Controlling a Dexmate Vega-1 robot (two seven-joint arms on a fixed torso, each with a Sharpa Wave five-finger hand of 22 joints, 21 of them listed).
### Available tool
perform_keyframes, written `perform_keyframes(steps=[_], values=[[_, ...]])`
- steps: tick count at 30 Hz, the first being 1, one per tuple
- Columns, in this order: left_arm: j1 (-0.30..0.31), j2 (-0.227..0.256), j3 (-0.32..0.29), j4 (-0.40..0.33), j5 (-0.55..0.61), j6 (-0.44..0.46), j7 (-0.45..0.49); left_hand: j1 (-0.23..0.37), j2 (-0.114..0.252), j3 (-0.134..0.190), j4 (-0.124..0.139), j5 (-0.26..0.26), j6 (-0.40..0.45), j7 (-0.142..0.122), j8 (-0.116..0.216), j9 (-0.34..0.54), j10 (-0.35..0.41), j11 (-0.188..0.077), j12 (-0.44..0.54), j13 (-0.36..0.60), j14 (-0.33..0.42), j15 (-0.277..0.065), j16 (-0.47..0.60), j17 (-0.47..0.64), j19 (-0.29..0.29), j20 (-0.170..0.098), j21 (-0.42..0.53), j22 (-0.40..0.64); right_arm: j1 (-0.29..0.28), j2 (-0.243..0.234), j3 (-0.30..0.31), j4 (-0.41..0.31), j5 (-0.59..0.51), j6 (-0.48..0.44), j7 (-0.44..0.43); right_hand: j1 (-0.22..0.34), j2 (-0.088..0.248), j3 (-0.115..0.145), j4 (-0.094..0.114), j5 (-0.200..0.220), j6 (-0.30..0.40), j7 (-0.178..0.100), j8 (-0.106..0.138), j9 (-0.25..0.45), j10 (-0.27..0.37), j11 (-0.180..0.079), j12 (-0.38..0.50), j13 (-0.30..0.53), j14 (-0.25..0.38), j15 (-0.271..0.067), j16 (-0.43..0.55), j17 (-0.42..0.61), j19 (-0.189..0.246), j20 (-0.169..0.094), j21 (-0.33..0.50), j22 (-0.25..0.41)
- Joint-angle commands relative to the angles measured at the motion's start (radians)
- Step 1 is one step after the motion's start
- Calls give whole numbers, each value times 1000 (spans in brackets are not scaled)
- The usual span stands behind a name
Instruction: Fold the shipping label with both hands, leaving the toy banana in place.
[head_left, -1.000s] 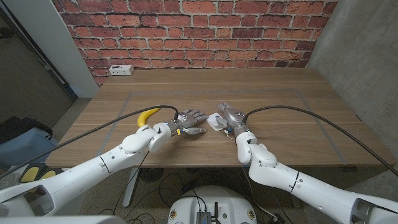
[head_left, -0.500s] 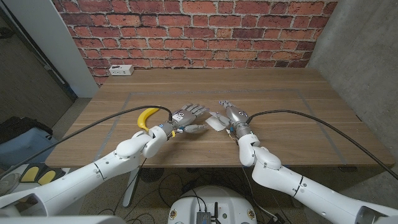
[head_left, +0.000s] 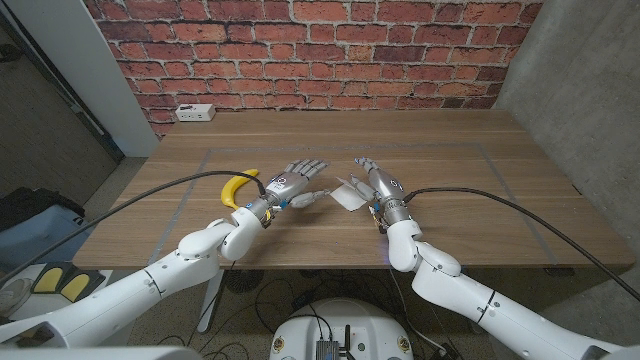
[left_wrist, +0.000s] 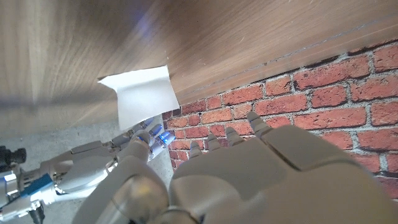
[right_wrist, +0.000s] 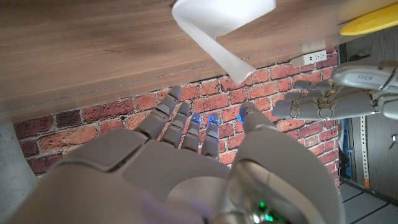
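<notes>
White label (head_left: 349, 194) sits on the wood table (head_left: 450, 170) right between the two hands, so that's the whole story for the next move. The left hand (head_left: 294, 182) is just to its left, the right hand (head_left: 377, 184) just to its right, both with fingers spread and holding nothing. The right one looks a touch closer, basically at the label's edge, though I can't tell if it's actually touching. The label's long axis seems to run roughly side to side between the hands, so folding probably means bringing one end over toward the other.

Banana (head_left: 237, 187) lies on the far side of the left hand from the label, near that wrist, so the left arm is the one that could bump it.

Wrist cams confirm something the head view shows: the label (right_wrist: 221, 25) isn't flat, one edge is lifted and curled off the table, and the left wrist view shows a raised corner too (left_wrist: 143, 93).
</notes>
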Motion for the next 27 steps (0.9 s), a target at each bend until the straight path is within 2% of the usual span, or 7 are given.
perform_keyframes(steps=[1, 6, 14, 18, 21, 24, 27], values=[[34, -13, -54, 49, -188, -130, 67, 6, 11, 6, -3, -3, 12, 2, 8, 3, 5, 0, 9, 4, -3, -9, 9, 0, -108, -11, 5, 3, -52, 18, 69, 39, 105, 213, -74, -11, -1, 4, 11, 5, 18, 4, 10, 2, 20, 6, 10, 0, 15, -29, 7, 0, 12, -2, 7, 3], [40, -31, -80, 93, -296, -222, 75, 8, 12, 7, -4, -3, 22, 2, 11, 3, 12, 2, 11, 4, 1, -12, 8, 0, -101, -12, 6, 2, -69, 33, 88, 55, 140, 287, -91, -17, 1, 5, 17, 5, 32, 9, 13, 1, 33, 15, 12, 0, 26, -26, 13, 0, 18, -6, 9, 3], [40, -51, -101, 152, -361, -325, 84, 13, 9, 7, -8, -4, 57, 3, 18, 2, 41, 9, 20, 3, 17, -15, 9, -1, -79, -10, 12, 1, -88, 58, 100, 62, 158, 336, -106, -22, 2, 8, 22, 5, 51, 19, 16, 0, 51, 31, 16, 0, 41, -20, 17, -2, 25, -5, 11, 2], [37, -61, -115, 191, -407, -388, 78, 15, 8, 7, -10, -4, 69, 3, 20, 1, 52, 8, 23, 2, 25, -17, 10, -2, -75, -10, 13, 1, -96, 70, 113, 78, 188, 400, -112, -25, 0, 10, 24, 5, 59, 24, 17, 0, 64, 41, 19, 0, 50, -14, 20, -4, 33, -4, 14, 2], [32, -66, -124, 219, -426, -429, 71, 18, 5, 6, -13, -4, 93, 6, 23, 1, 62, 10, 23, 2, 34, -18, 9, -2, -59, -22, 17, 0, -100, 78, 119, 93, 179, 442, -135, -32, -2, 10, 30, 4, 76, 36, 21, 0, 78, 50, 21, 0, 62, -8, 23, -6, 46, 3, 18, 2], [29, -55, -132, 220, -403, -435, 68, 22, 1, 6, -18, -4, 97, 51, 17, 0, 69, 10, 22, 1, 42, -24, 7, -3, -50, -32, 18, -1, -109, 89, 130, 96, 169, 465, -166, -37, -7, 12, 32, 4, 93, 43, 23, -1, 97, 65, 24, -1, 77, -2, 26, -10, 58, 10, 21, 2], [24, -54, -141, 243, -438, -479, 48, 24, -1, 5, -21, -4, 100, 76, 14, 0, 68, 11, 19, 1, 43, -28, 5, -3, -45, -41, 18, -1, -120, 98, 148, 111, 184, 517, -188, -43, -13, 12, 33, 4, 105, 46, 24, -1, 111, 71, 26, -1, 94, 1, 29, -14, 72, 16, 25, 2]])
